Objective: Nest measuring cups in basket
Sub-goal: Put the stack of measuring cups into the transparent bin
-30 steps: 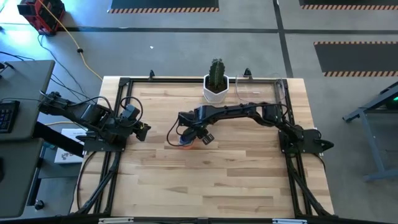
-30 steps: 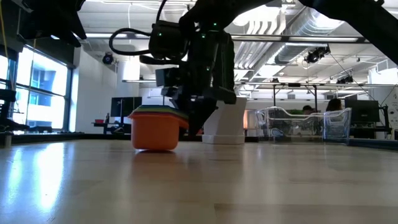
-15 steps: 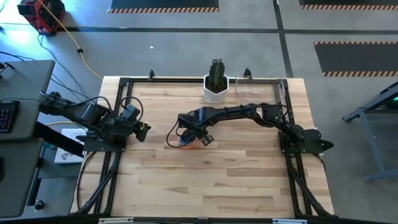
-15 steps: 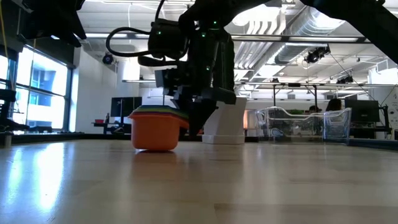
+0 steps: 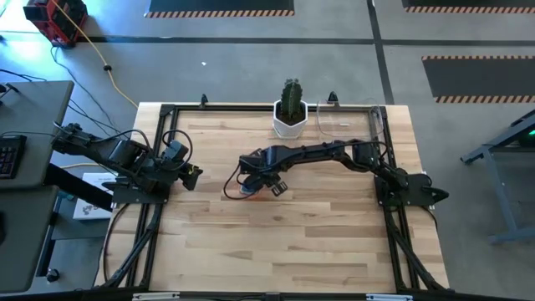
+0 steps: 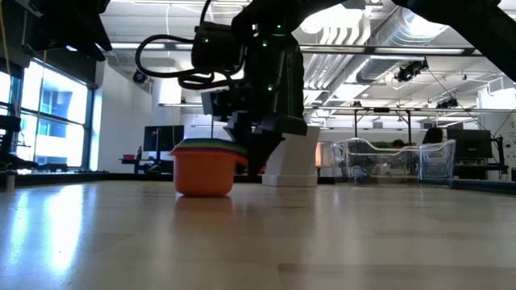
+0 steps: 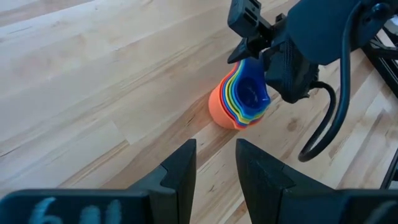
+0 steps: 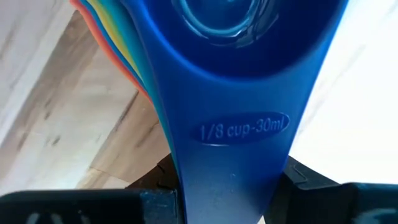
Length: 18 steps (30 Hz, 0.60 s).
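The measuring cups [image 7: 239,102] sit nested in one stack, orange outermost and blue innermost, resting on the orange cup's base near the table's middle [image 5: 247,188]. In the low view the stack [image 6: 203,173] stands upright on the wood. My right gripper [image 5: 262,186] is at the stack's handle side, shut on the handles [image 8: 242,155]. The clear basket [image 6: 395,161] stands at the far right, beside the white cactus pot [image 5: 290,117]. My left gripper [image 7: 214,168] waits open near the left edge [image 5: 191,176], pointing toward the stack. My right gripper holds the nested handles, the blue 1/8-cup handle [image 8: 242,134] on top, pinched across their width between its two fingers [image 8: 155,199]. It comes slanting down from above on the stack's right side [image 6: 254,157]. The stack stands upright with its orange base [image 6: 201,189] on the table.
The white pot with the cactus [image 6: 294,161] stands at the far edge, just left of the basket [image 5: 347,121]. Bare wood lies in front of and to the left of the stack. Black frame rails [image 5: 159,134] run along the table's sides.
My right gripper has edged slightly toward the table's right at the stack's handles, its wrist cable bending further. The stack stays upright on the table.
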### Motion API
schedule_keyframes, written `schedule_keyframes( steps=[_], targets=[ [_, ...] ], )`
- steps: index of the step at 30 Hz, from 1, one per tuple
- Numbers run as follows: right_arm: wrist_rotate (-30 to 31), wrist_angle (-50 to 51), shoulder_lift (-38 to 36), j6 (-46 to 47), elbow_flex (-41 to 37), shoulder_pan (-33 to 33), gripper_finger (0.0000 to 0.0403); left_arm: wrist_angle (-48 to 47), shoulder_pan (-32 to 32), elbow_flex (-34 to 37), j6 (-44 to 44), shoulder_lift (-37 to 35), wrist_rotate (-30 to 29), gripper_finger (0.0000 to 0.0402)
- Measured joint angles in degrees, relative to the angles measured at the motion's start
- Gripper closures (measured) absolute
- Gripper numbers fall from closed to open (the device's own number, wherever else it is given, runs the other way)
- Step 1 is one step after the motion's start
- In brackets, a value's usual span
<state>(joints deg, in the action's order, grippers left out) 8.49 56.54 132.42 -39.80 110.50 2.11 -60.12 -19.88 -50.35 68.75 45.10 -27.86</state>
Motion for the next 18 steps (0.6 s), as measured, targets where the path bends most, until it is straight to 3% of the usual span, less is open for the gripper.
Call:
schedule_keyframes(
  steps=[18],
  targets=[
    [-7.09, 4.31, -3.05, 14.32, 0.0, 0.04, 0.0286, 0.01, -0.01, 0.0, -1.5, -0.04, 0.03, 0.0298]
  ],
)
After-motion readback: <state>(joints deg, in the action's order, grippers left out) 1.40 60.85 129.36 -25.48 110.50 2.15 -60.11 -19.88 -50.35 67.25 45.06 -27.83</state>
